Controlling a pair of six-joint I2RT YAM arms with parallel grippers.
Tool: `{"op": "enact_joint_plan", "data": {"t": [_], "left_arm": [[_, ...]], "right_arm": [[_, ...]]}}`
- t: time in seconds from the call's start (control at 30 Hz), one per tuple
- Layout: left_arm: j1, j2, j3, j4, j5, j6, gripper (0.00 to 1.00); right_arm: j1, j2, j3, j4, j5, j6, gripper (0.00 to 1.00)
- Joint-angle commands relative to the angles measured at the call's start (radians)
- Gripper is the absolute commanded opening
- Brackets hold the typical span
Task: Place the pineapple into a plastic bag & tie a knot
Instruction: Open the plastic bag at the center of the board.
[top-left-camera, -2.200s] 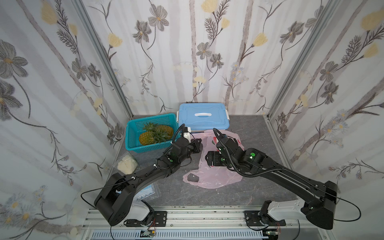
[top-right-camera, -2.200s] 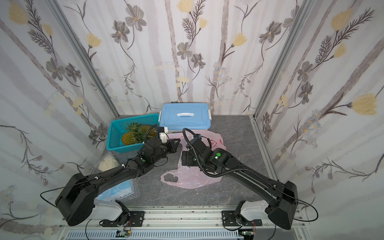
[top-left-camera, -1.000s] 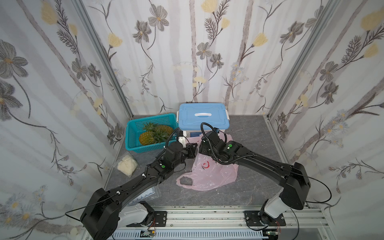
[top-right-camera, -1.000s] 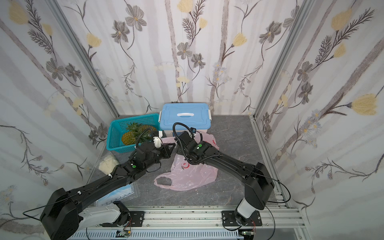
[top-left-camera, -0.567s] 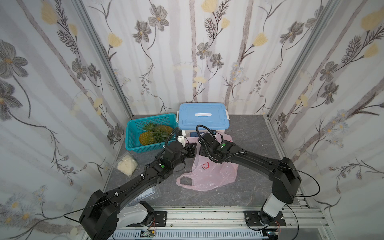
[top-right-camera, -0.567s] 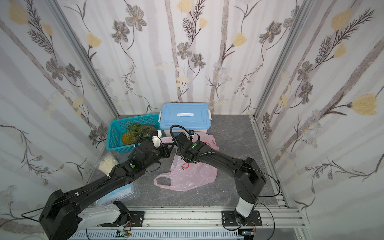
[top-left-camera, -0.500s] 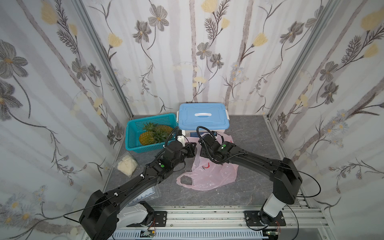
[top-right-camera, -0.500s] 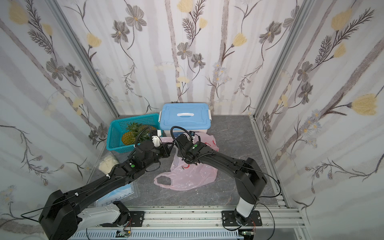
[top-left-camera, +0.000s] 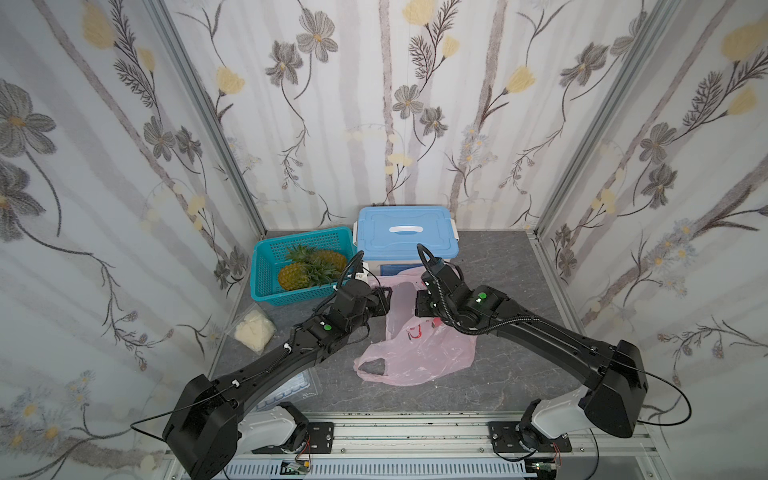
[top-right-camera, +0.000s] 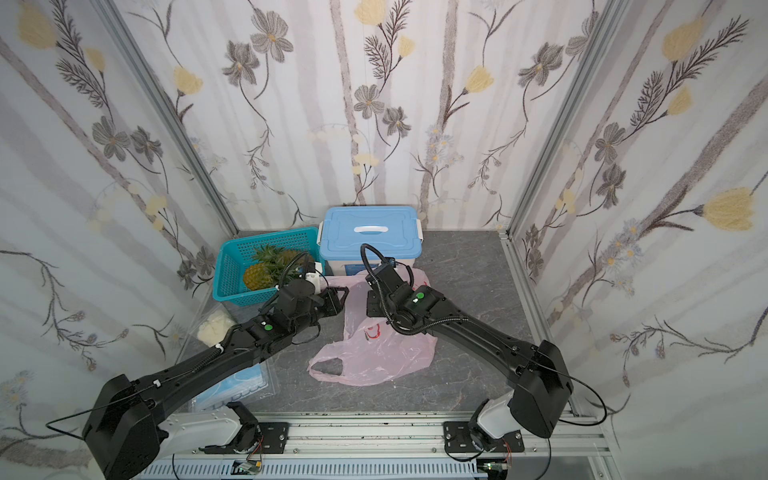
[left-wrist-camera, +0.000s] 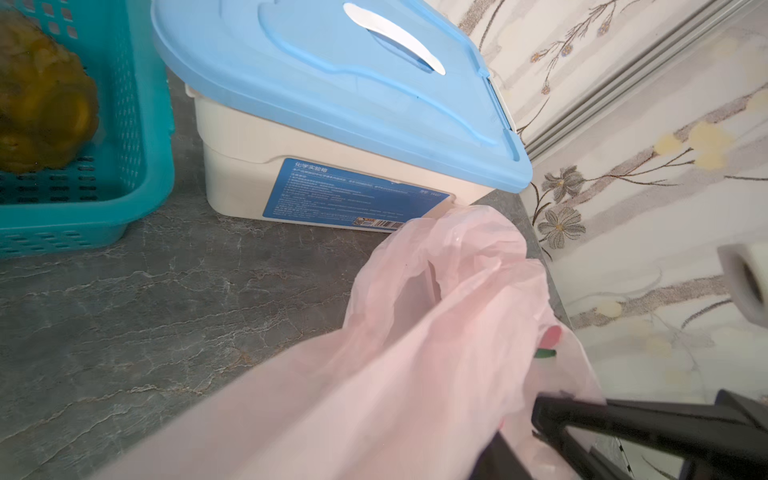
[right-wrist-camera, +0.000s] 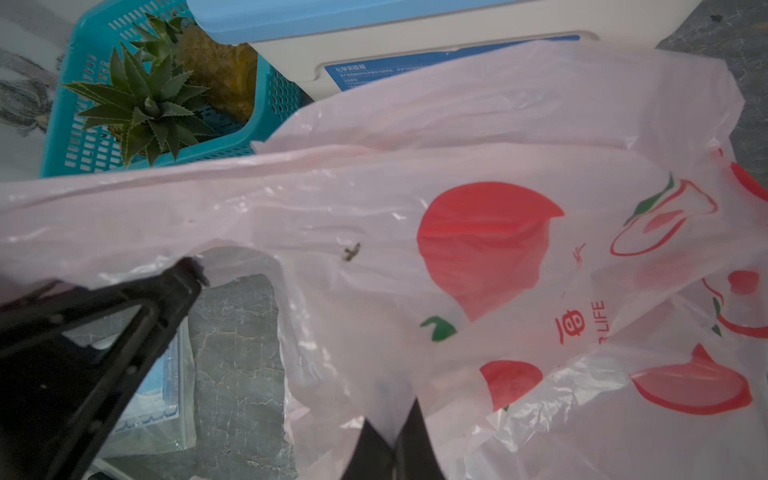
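Plastic bag (top-left-camera: 415, 357) pinched in closed right jaws; left jaws beside it, gap unclear.

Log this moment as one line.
right gripper jaws: shut on plastic bag | left gripper jaws: unclear | pineapples: in basket | knot: not tied

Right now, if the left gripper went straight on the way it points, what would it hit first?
The plastic bag: its lifted pink film sits directly ahead of the left gripper, very close. Depth is hard to judge, so they may be touching.
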Motion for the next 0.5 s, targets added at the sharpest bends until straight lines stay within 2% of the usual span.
{"op": "enact_joint_plan", "data": {"t": [0.0,0.1,0.17,0.23,0.47], "left_arm": [[0.001,-0.033,-0.01,-0.003,0.144,0.063,0.73],[0.0,-0.051,-0.042,-0.024,0.255,0.064,0.92],[0.0,-0.053,-0.061,-0.071,0.241,0.05,0.97],[0.0,-0.051,-0.075,-0.121,0.201,0.029,1.0],[0.0,-0.021,-0.078,-0.169,0.174,0.001,1.0]], "right_arm": [[-0.029,-0.012,0.006,0.005,-0.17,-0.089,0.0],[-0.091,-0.045,0.024,0.005,-0.27,-0.112,0.0],[-0.105,-0.054,0.034,0.004,-0.319,-0.123,0.0],[-0.12,-0.067,0.034,0.005,-0.355,-0.131,0.0],[-0.165,-0.095,0.034,-0.005,-0.404,-0.167,0.0]]}}
